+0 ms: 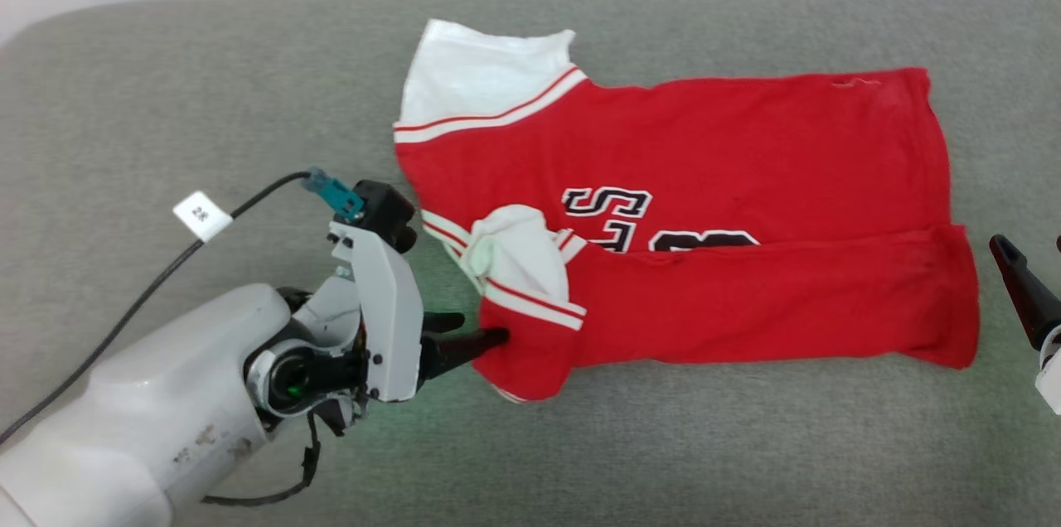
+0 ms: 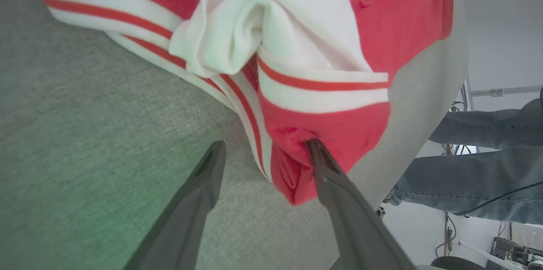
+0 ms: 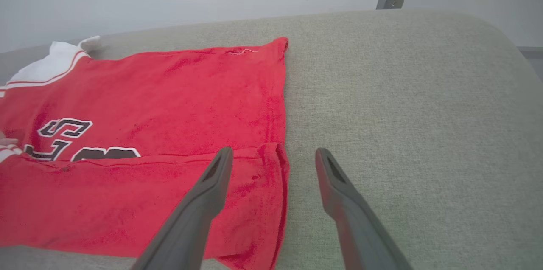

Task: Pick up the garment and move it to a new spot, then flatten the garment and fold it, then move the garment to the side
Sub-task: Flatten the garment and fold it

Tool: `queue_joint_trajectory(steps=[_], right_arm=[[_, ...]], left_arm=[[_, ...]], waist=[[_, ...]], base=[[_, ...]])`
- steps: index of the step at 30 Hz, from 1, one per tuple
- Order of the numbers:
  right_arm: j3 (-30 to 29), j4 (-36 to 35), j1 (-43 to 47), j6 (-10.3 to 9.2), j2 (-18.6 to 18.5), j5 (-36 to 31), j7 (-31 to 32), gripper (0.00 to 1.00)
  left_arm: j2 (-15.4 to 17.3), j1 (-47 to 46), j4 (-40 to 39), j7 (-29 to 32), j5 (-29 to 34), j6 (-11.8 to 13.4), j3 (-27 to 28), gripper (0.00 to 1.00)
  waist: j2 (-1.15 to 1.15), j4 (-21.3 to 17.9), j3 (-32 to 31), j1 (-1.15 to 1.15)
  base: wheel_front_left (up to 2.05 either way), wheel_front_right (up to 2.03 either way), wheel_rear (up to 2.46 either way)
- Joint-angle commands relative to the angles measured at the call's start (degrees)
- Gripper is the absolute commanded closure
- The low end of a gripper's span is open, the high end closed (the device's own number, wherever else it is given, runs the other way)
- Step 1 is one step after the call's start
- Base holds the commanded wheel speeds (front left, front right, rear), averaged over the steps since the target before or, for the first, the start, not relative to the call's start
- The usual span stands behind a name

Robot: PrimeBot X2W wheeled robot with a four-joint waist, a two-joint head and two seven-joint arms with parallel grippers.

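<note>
The garment [image 1: 680, 179], a red jersey with white sleeves and striped trim, lies flat on the grey table [image 1: 166, 96]. Its near long edge is folded up over the black print. The left gripper [image 1: 481, 328] sits low at the garment's left end, pointing right with its jaws wide. One fingertip [image 2: 314, 147] presses the red fold; the other is over bare table. The right gripper [image 3: 275, 151] hovers at the right hem, jaws wide, straddling the hem's edge.
</note>
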Motion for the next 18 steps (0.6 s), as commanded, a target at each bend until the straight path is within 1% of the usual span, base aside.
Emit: queue_joint_trajectory(steps=[1, 3, 7, 12, 13, 14, 15, 18], right_arm=[[0.13, 0.00, -0.67, -0.04, 0.08, 0.34, -0.35, 0.00], [0.01, -0.03, -0.95, -0.04, 0.19, 0.28, -0.47, 0.00], [0.17, 0.06, -0.85, -0.04, 0.50, 0.48, -0.60, 0.00], [1.10, -0.02, -0.75, -0.04, -0.06, 1.01, 0.03, 0.00], [1.53, -0.12, -0.92, -0.04, -0.32, 1.12, 0.47, 0.00], [2.12, -0.15, -1.03, -0.04, -0.69, 1.31, 1.01, 0.00], [2.75, -0.10, -1.07, -0.04, -1.08, 1.70, 1.83, 0.00], [5.69, -0.06, -1.05, -0.04, -3.11, 2.49, 5.75, 0.00]], left_arm=[[-0.58, 0.77, 1.53, 0.23, -0.57, -0.56, 0.10, 0.00], [-1.35, 1.10, 3.44, 0.83, -1.39, -0.90, 0.20, 0.00], [-2.78, 1.76, 6.60, 2.16, -0.62, -1.37, -0.21, 0.00], [-5.34, 3.80, 9.05, 4.67, -0.10, -1.52, -0.88, 0.00], [-5.75, 3.96, 9.18, 4.88, 0.07, -1.54, -0.96, 0.28], [-6.12, 4.13, 9.07, 5.08, 0.09, -1.55, -1.01, 0.61], [-6.38, 4.23, 8.76, 5.22, 0.18, -1.57, -1.05, 1.00], [-6.17, 4.37, 7.59, 5.17, 0.10, -1.62, -0.79, 1.00]], waist=[[0.00, -2.07, 1.60, 0.00], [0.00, -2.88, 2.07, 0.00], [0.00, -3.99, 2.85, 0.00], [0.00, -4.34, 3.23, 0.00], [0.00, -4.41, 3.36, 0.00], [0.00, -4.43, 3.42, 0.00], [0.00, -4.41, 3.44, 0.00], [0.00, -4.30, 3.45, 0.00]], base=[[0.00, 0.00, 0.00], [0.00, 0.00, 0.00], [0.00, 0.00, 0.00], [0.00, 0.00, 0.00], [0.00, 0.00, 0.00], [0.00, 0.00, 0.00], [0.00, 0.00, 0.00], [0.00, 0.00, 0.00]])
